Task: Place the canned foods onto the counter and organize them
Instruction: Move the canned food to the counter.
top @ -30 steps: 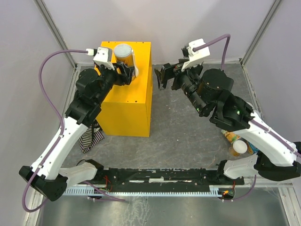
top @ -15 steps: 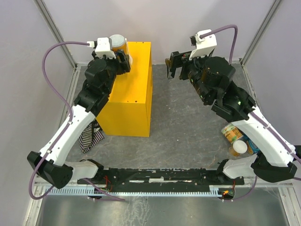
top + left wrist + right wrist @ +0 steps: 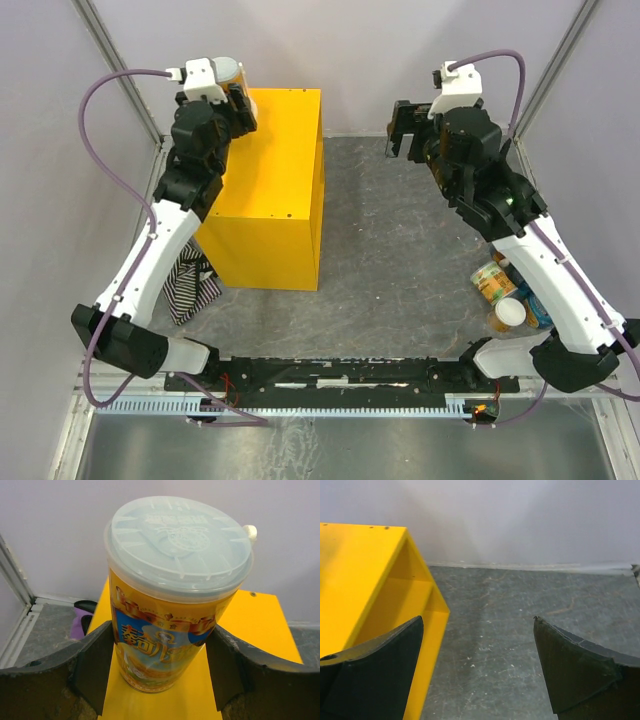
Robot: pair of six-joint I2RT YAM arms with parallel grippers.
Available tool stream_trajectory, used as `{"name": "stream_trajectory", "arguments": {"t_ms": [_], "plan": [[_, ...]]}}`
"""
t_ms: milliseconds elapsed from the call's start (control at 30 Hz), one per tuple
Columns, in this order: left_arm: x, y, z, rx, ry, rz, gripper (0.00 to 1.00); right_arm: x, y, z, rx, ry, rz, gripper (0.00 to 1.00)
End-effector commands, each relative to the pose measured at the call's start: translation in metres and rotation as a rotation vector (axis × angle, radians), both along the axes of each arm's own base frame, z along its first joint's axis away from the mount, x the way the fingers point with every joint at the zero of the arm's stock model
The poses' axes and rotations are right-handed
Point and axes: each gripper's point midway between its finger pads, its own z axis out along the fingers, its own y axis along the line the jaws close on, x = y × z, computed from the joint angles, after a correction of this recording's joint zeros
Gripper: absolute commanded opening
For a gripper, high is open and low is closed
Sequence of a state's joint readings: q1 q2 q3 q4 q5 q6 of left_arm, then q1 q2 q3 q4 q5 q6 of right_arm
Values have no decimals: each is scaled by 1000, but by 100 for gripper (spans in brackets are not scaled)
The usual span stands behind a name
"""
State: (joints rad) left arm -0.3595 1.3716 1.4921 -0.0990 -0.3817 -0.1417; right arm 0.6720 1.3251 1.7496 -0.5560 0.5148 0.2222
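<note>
A bright yellow box, the counter (image 3: 270, 190), stands on a grey table, seen from above. The left arm rises from its base, nearer than the counter's left side. It stretches up along that side, with its wrist bent over the counter's far left corner. The left gripper (image 3: 232, 88) is clamped on a yellow-labelled can (image 3: 228, 70). In the left wrist view, the two dark fingers (image 3: 92, 665) press on either side of the can's lower half. The can stands upright with its white plastic lid on top, above the counter's yellow top surface. Whether its base touches that surface cannot be told.

The right arm reaches from its base, near and far to the right of the counter, diagonally towards the back. Its right gripper (image 3: 405, 130) hangs in the air to the right of the counter's far end, facing it. The jaws are spread wide with nothing between them.

Several more cans (image 3: 493, 283) are clustered well to the right of the counter, beside the right arm's lower link. A striped cloth (image 3: 190, 290) lies against the counter's near left corner.
</note>
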Motion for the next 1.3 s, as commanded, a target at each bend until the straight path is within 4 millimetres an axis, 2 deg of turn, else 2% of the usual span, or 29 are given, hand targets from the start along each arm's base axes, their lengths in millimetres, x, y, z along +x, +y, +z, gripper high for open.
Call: {"name": "stream_trajectory", "arguments": {"t_ms": [0, 200, 467, 833, 967, 1100, 1267], "plan": [[13, 18, 3, -50, 9, 6, 64, -1, -33, 1, 48, 13, -73, 99], [25, 28, -1, -87, 12, -34, 65, 11, -67, -24, 56, 87, -154, 99], [39, 14, 0, -94, -3, -112, 66, 16, -105, -57, 52, 185, -235, 100], [57, 10, -12, -86, 12, -109, 66, 5, -156, -123, 38, 389, -382, 99], [60, 12, -17, -83, 21, -95, 67, -3, -179, -145, 41, 452, -483, 99], [62, 11, -17, -87, 19, -87, 68, -9, -203, -160, 54, 490, -606, 99], [64, 5, -24, -83, 41, -89, 73, -14, -237, -169, 60, 500, -773, 99]]}}
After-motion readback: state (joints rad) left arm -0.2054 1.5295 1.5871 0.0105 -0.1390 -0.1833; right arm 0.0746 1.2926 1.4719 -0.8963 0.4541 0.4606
